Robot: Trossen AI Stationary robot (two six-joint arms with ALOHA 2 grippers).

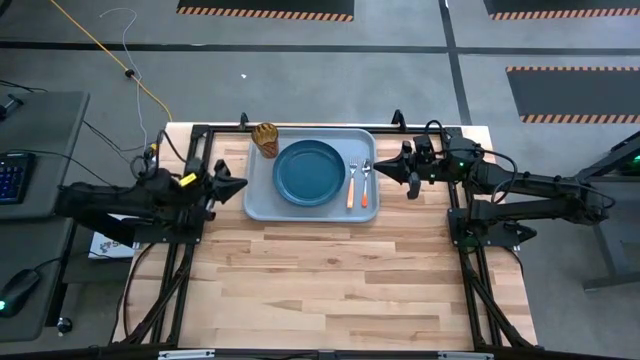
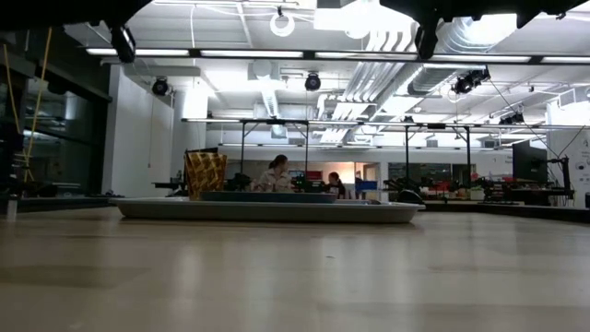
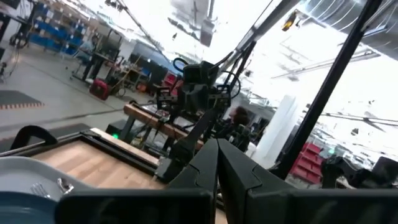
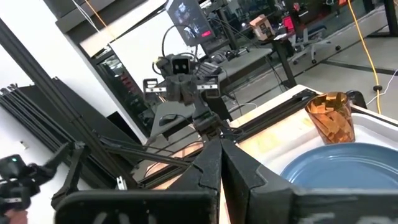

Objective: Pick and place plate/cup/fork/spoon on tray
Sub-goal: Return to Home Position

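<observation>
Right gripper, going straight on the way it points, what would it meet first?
Likely the left gripper facing it; the right gripper seems aimed above the tray, though height is unclear.

**Wood, plastic and metal**

The table point(image 1: 330, 290) is pale planked wood, smooth, with visible grain and a soft satin sheen. The tray point(image 1: 258, 202) looks like matt grey-blue plastic. The plate point(image 1: 309, 172) is smooth dark blue and slightly glossy. The cup point(image 1: 266, 139) is translucent amber plastic, faceted. The fork point(image 1: 351, 190) and the spoon point(image 1: 366, 190) have bright metal heads and orange, plastic-looking handles.
</observation>
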